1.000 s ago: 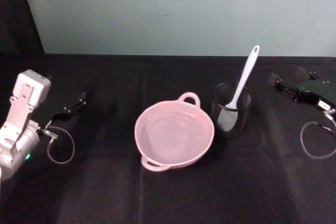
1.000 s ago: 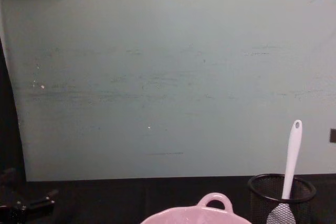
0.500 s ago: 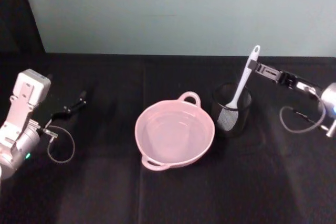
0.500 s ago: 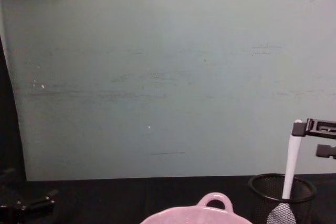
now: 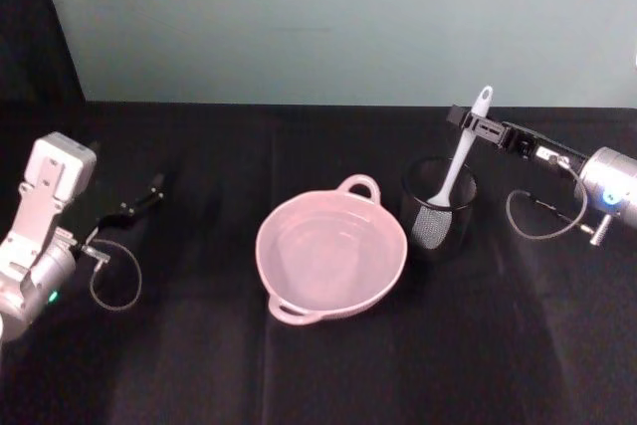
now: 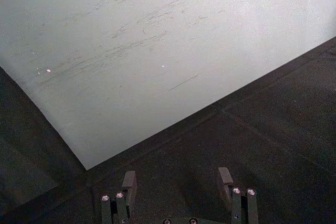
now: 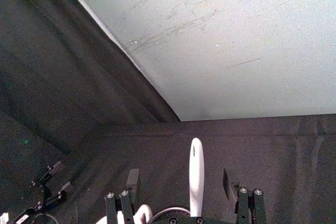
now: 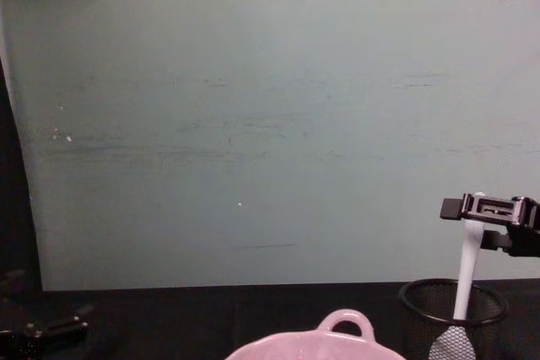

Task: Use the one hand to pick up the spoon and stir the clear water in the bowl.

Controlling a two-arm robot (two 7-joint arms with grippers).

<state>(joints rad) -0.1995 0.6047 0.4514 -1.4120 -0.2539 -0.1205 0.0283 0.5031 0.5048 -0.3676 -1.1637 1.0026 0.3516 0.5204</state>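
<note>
jaws wide apart astride the spoon [image 7: 196,177]

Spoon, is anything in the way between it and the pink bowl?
Only the black mesh cup: the spoon stands in it, so the cup's wall lies between the spoon's head and the bowl on its left. The right gripper, open, straddles the handle.

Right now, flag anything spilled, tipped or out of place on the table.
Nothing stands out. The spoon leans in the mesh cup, the bowl sits upright, no spill visible. The right gripper is open around the spoon's handle; the left gripper is parked at left.
</note>
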